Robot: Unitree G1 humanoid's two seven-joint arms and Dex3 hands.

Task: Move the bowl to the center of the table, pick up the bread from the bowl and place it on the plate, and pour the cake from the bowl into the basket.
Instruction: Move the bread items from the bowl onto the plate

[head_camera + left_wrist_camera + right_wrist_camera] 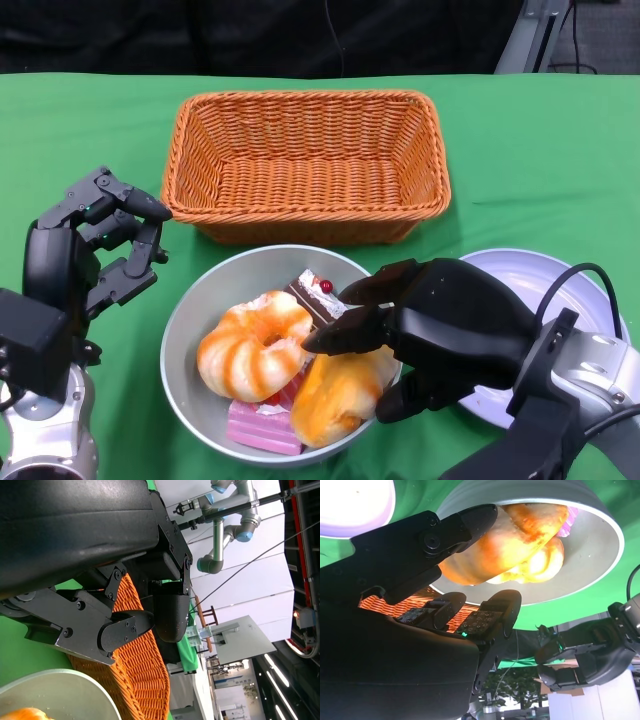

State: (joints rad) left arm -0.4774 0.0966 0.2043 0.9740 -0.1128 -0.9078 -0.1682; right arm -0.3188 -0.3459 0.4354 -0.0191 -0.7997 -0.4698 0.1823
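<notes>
We see the green table (540, 160) spread wide beneath everything; on it, toward the far side, stands the wicker basket (308, 165), upright, with nothing visible inside; just in front of it sits the grey bowl (190, 310), its far rim close to the basket's near wall; to the bowl's right lies the white plate (545, 275), largely covered by our right forearm. Our right hand (430, 325) reaches over the bowl's right rim, its fingers open at the golden bread (335, 395), which still lies inside the bowl; the right wrist view shows a finger (465, 522) pressed across that loaf. Our left hand (105, 240) hangs just left of the bowl, fingers curled and nearly shut, holding nothing. Inside the bowl we also find an orange-striped ring of bread (252, 345), a pink cake (262, 428) at the near side, and a dark cake slice (318, 295) with a red berry on top.
</notes>
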